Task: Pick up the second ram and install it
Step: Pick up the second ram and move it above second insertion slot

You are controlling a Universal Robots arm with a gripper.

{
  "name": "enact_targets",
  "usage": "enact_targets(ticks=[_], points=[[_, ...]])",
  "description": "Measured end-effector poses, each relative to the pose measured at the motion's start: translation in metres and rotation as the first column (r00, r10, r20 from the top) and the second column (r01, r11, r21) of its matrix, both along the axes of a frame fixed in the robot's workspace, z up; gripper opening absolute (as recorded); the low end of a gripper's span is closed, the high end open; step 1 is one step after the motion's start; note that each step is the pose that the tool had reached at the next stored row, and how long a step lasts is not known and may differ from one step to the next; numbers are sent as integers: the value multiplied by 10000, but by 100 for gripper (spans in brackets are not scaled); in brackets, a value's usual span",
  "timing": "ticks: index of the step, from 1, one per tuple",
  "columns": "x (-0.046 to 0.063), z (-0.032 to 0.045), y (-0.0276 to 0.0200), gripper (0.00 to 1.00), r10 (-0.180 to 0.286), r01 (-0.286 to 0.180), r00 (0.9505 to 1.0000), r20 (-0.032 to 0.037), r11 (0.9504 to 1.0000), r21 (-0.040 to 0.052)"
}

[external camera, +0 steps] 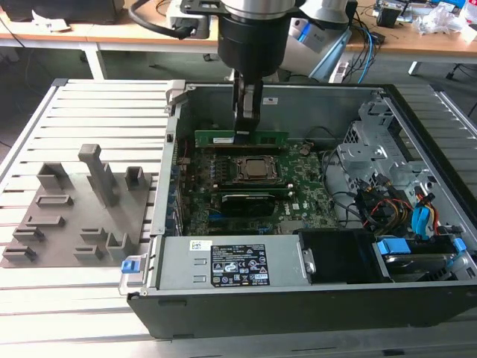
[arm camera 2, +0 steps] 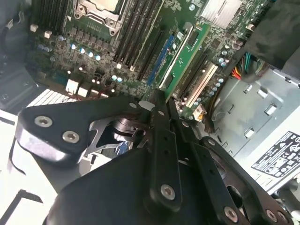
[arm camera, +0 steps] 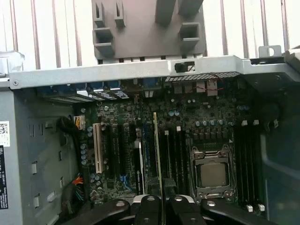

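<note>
1. A slatted metal table (external camera: pixel 97 104) is running across the left half and lower edge of the exterior view and carrying both items below.
2. A gray fixture block (external camera: pixel 82 216) is lying flat on the slats at centre left.
3. An open computer case (external camera: pixel 238 306) is resting just beside it, occupying centre and right.

We are in a robotics lab or workshop. We see an open computer case (external camera: pixel 261 309) on a slatted metal table (external camera: pixel 97 112), and wooden desks (external camera: pixel 112 31) strewn with cables (external camera: pixel 367 52) behind it
</note>
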State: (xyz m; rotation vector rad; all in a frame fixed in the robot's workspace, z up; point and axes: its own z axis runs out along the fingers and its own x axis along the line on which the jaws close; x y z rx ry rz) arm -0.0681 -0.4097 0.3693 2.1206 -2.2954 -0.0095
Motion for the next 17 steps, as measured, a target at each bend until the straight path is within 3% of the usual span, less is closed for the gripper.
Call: enact_targets(ticks=[7, 10, 17], points=[[67, -180, 24, 14, -2, 2, 10000, -9, 10000, -19], [170, -262, 55, 14, -1, 1, 10000, -25, 10000, -22], [251, -336, 75, 14, -3, 3, 10000, -26, 10000, -35]])
